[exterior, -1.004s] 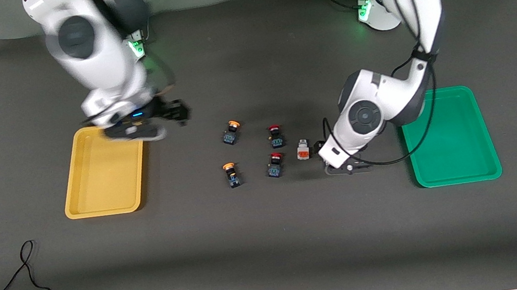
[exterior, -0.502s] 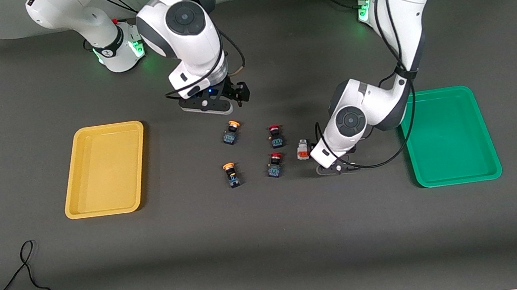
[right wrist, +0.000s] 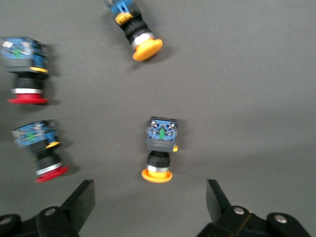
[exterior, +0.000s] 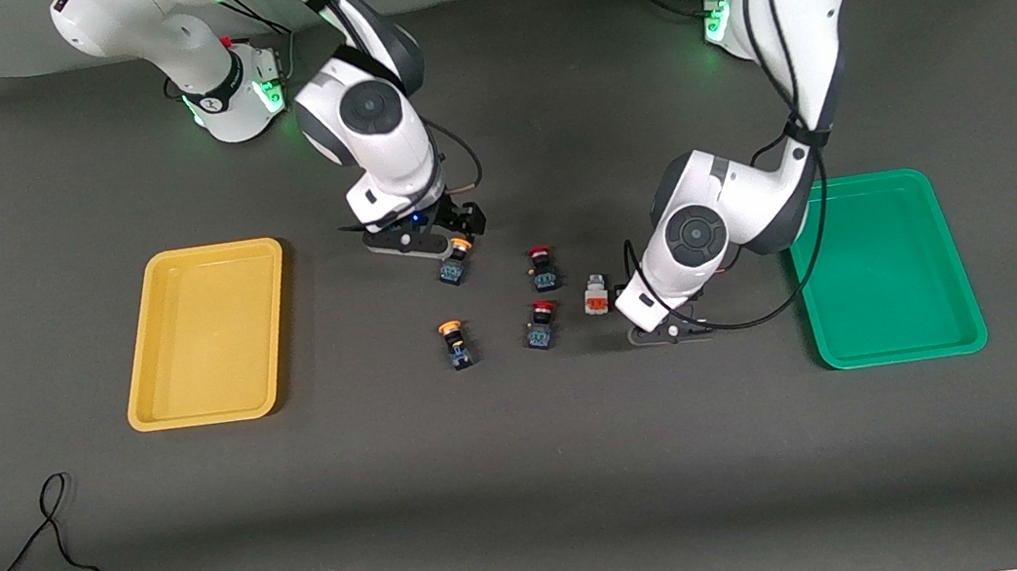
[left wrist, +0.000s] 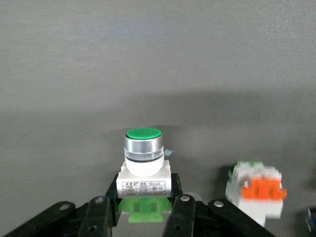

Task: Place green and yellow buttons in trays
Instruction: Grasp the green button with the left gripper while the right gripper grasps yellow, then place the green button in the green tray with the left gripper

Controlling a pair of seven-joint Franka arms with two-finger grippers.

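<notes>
Trays flank the cluster of buttons: yellow tray (exterior: 205,334) toward the right arm's end. Right gripper (exterior: 433,236) hangs wide open over a yellow button (right wrist: 160,149). Left gripper (left wrist: 143,210) clamps the green button (left wrist: 143,165) beside the green tray (exterior: 889,268).

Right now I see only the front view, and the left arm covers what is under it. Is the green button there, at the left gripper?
Observer: Yes. In the left wrist view the green button lies on its side on the table, and the left gripper is shut on its base.
Operator: Thank you. Is the right gripper open or shut? From the front I cannot tell.
Observer: Open. In the right wrist view the right gripper holds its fingers wide apart over a yellow button, which lies on its side and touches neither finger.
</notes>
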